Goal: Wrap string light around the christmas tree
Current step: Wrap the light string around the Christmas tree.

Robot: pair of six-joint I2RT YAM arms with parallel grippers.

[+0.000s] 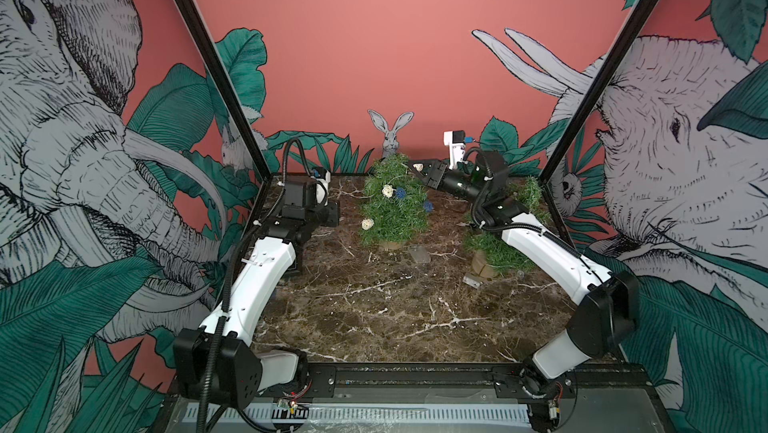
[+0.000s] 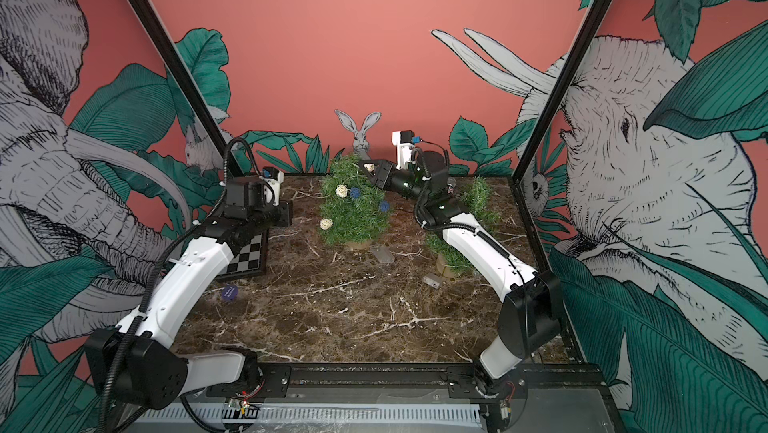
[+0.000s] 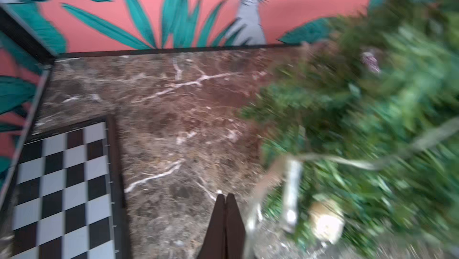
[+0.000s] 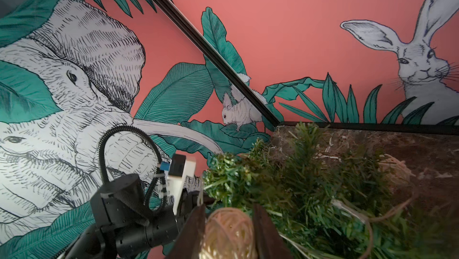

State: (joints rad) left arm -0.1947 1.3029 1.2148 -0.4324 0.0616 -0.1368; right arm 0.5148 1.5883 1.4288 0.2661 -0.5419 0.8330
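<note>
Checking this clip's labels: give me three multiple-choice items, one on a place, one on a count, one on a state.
1. Where on the centre tree is the right hand? A at its base; B at its top; C halfway down.
2. How many blue light balls show on that tree? A none; B two; C five.
3. The left hand is: A wide open; B closed on a ball; C shut, empty.
Answers: 1 B: it brackets a cream ball at the treetop. 2 B: two show in both top views. 3 C: its fingers meet in the left wrist view.
</note>
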